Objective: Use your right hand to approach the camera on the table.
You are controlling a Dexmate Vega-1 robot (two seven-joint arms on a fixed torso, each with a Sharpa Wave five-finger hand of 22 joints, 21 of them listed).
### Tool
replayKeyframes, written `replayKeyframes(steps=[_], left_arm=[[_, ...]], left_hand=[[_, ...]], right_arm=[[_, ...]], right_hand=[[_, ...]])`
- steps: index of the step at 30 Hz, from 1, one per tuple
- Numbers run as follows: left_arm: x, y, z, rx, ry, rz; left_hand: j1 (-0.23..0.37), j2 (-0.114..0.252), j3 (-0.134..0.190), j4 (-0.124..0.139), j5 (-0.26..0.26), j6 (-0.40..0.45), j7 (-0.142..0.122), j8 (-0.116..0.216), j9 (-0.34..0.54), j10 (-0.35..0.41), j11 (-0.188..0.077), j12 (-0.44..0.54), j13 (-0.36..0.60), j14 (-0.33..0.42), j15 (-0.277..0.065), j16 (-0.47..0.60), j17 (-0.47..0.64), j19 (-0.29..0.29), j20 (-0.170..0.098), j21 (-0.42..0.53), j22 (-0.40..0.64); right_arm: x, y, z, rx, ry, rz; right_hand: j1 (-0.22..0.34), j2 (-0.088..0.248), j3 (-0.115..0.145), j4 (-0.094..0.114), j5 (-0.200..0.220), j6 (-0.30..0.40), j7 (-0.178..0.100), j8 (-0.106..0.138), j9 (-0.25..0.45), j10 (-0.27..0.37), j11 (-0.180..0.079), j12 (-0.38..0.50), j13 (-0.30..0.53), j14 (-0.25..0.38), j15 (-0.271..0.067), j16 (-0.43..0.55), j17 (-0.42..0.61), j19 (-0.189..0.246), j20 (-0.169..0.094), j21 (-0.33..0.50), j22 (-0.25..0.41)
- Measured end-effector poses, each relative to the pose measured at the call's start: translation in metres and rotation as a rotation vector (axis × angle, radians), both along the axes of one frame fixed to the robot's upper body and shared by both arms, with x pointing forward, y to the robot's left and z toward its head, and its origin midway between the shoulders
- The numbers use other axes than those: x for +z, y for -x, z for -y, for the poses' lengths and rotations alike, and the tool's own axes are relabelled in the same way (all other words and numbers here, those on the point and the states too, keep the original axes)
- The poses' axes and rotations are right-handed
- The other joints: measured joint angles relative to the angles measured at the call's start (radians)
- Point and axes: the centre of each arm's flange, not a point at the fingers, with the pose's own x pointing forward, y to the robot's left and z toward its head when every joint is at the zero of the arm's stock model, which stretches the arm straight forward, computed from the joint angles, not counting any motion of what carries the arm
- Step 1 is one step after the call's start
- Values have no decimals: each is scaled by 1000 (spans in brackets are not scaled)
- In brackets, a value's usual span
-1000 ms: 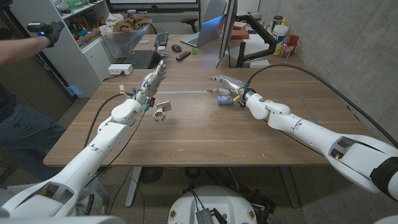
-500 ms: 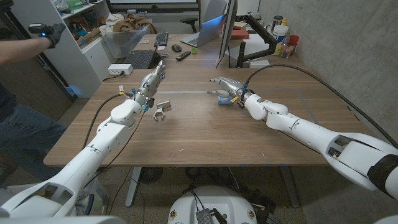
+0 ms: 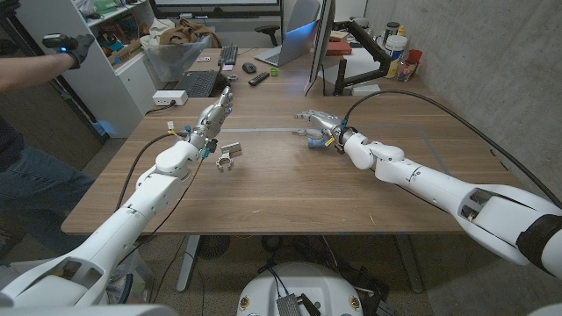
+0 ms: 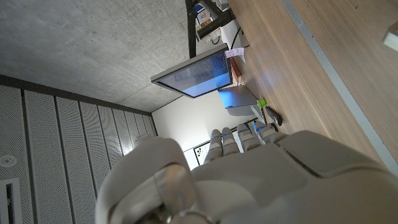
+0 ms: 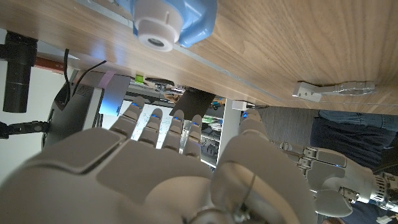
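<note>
Camera (image 3: 317, 139) sits on the table (image 3: 290, 189), a small blue and white body just under the right hand (image 3: 318, 120) in the head view, near the table's far middle. In the right wrist view the camera (image 5: 166, 20) shows its white round lens end and blue shell, lying on the wood with the fingers (image 5: 163, 124) reaching toward it, not touching.

Right hand: fingers extended and apart, nothing grasped, hovering over the camera. Right arm (image 3: 421, 180) comes in from the near right corner.

Left hand (image 3: 213, 116): fingers straight, pointing toward the far side, holding nothing; left wrist view shows the palm of the hand (image 4: 261, 174) with fingertips together-ish and empty.

Bracket (image 3: 228, 156), small grey metal piece, lies on the table just beside the left wrist, well apart from the camera. It also appears in the right wrist view (image 5: 336, 90).

Monitor (image 3: 320, 39) stands at the far edge. Person's gloved hand (image 3: 75, 44) at far left, off the table.
</note>
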Motion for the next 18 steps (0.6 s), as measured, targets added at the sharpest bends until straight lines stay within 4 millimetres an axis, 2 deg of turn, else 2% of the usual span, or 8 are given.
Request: replayKeyframes(steps=[18], left_arm=[[-1, -4, 4, -3, -10, -11]], left_hand=[[4, 4, 0, 0, 0, 0, 0, 0, 0, 0, 0, 0, 0, 0, 0, 0, 0, -4, 4, 0, 0]], right_arm=[[-4, -5, 2, -5, -4, -22]], right_hand=[[0, 0, 0, 0, 0, 5, -5, 0, 0, 0, 0, 0, 0, 0, 0, 0, 0, 6, 5, 0, 0]])
